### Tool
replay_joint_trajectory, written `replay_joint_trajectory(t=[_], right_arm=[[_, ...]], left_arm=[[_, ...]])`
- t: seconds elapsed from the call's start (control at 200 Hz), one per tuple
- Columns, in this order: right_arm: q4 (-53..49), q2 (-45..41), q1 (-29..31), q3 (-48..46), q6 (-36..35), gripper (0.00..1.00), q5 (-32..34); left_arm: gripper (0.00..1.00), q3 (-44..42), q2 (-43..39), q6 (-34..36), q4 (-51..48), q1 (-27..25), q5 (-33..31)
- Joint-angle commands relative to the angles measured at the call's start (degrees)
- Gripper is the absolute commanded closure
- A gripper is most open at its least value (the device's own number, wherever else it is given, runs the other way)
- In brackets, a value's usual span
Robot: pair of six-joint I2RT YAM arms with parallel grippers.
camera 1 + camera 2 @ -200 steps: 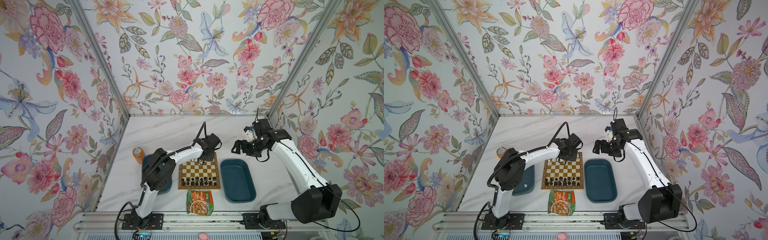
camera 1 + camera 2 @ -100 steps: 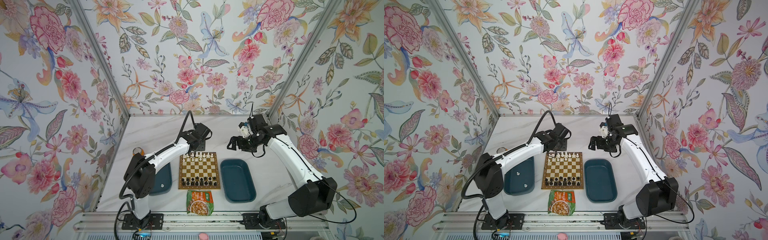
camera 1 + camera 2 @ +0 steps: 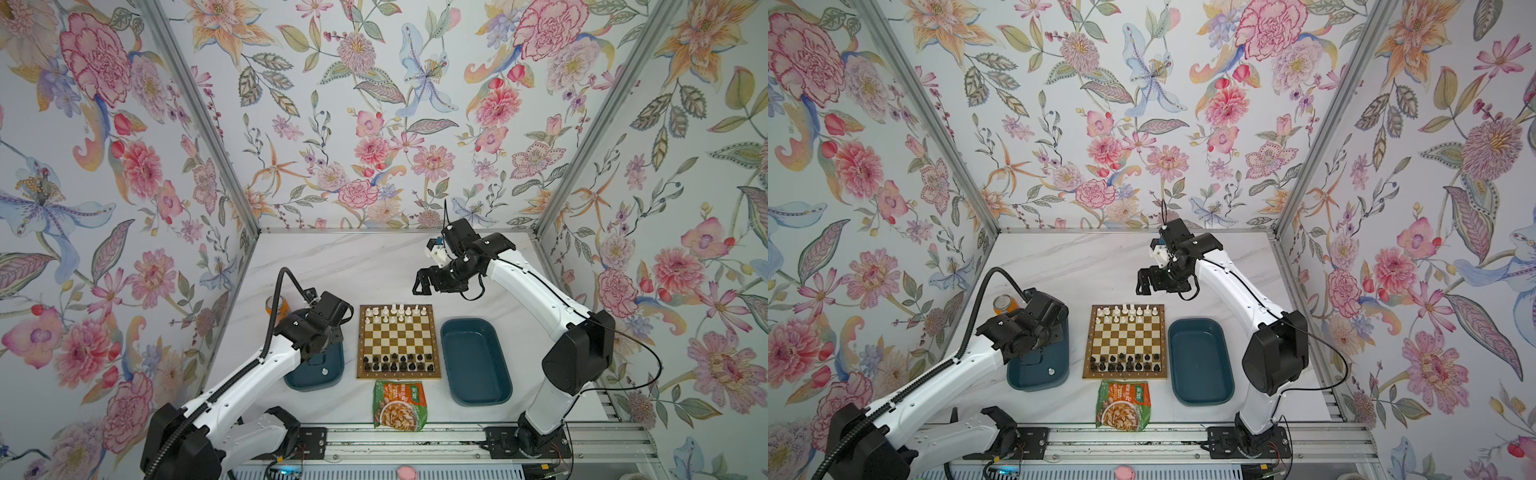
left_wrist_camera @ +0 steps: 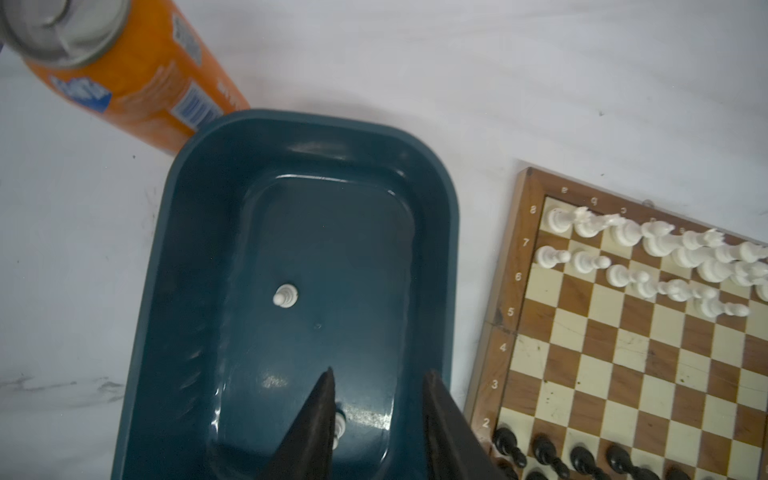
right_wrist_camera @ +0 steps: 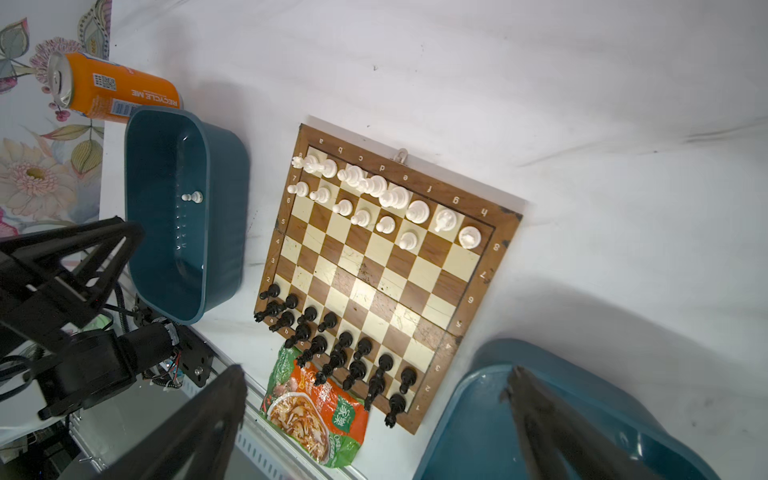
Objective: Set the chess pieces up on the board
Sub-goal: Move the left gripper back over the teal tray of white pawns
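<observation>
Left tool [image 4: 380,372] has left the board [image 4: 515,257] and now hangs over the blue tray [image 4: 199,249], tips a little apart, holding nothing. Two white pawns [image 4: 286,296] still sit inside, waiting. Right tool [image 3: 420,287] stays wide apart.

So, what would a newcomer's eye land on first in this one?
The loud floral wallpaper covering all three walls hits first. Next comes the chessboard in the middle, with white pieces lined along its far edge and black pieces along its near edge. A dark teal tray just left of it holds a white pawn.
</observation>
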Motion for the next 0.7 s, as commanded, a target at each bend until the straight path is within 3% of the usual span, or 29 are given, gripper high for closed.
replay_joint_trajectory(t=[0.0,0.14,0.335,0.696], right_arm=[[-0.5,3.03,1.68,4.12,0.17,0.01,-1.39],[-1.36,7.31,3.44,8.11,0.17,0.01,-2.17],[-2.94,12.38,4.13,13.55,0.24,0.01,-3.04],[-5.86,20.46,3.31,22.85,1.31,0.01,-3.91]], left_arm=[[0.63,-4.61,-4.72,-5.58,-2.95,0.93,-0.8],[0.62,-9.51,-9.85,-8.87,-3.56,1.3,0.06],[0.61,-12.53,-11.11,-9.84,-2.86,2.87,1.0],[0.61,-11.88,-4.4,-1.52,3.56,12.9,4.53]])
